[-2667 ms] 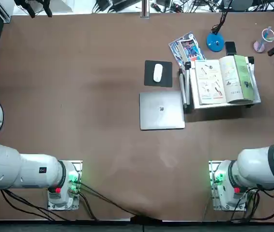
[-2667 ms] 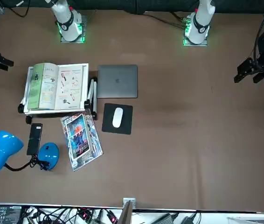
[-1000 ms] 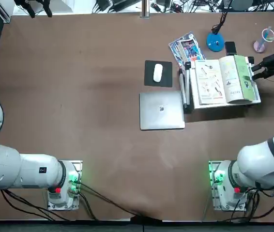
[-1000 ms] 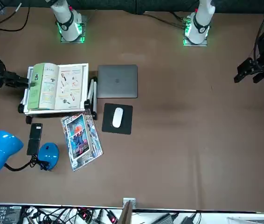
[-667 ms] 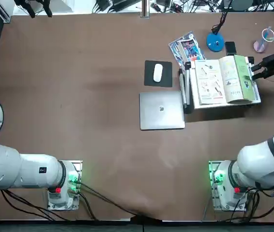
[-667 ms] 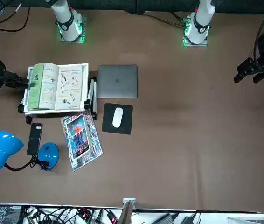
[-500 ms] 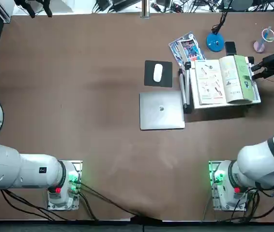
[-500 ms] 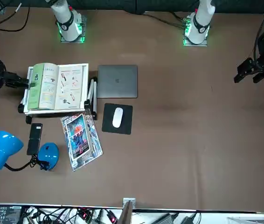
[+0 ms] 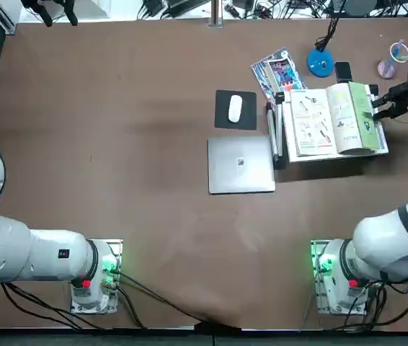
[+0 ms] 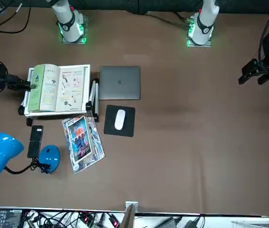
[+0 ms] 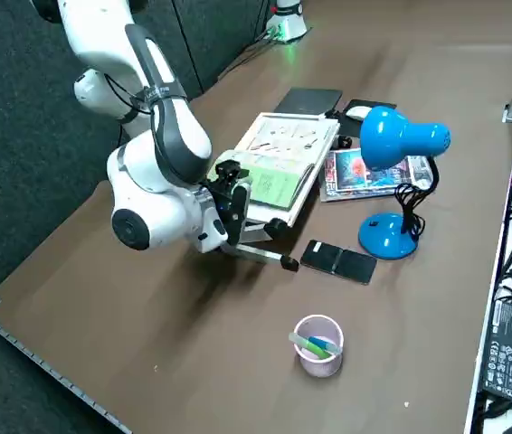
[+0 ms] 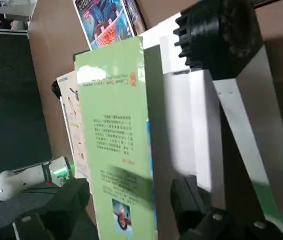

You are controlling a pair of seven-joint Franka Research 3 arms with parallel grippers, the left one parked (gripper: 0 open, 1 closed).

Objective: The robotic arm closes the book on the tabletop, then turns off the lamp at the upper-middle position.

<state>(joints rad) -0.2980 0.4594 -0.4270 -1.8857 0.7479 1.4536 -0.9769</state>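
Top view: reached with the right gripper (image 9: 375, 109) to the green edge of the book (image 9: 316, 124), open on its stand (image 9: 361, 157). Front view: left the lamp (image 10: 7, 149) for later, on the desk (image 10: 172, 166) near the phone (image 10: 35, 141). Right side view: apparently lined up for closing the book. Right wrist view: held the fingers spread, cover between, seemingly ungripped; called for pinching, then folding it over.

The blue lamp (image 11: 388, 236) stands beside a black phone (image 11: 338, 261).

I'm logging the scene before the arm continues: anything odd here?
Nothing looks spilled or damaged. The blue-red glossy magazine lies askew beside the open picture book; the right gripper is at the book's green edge.
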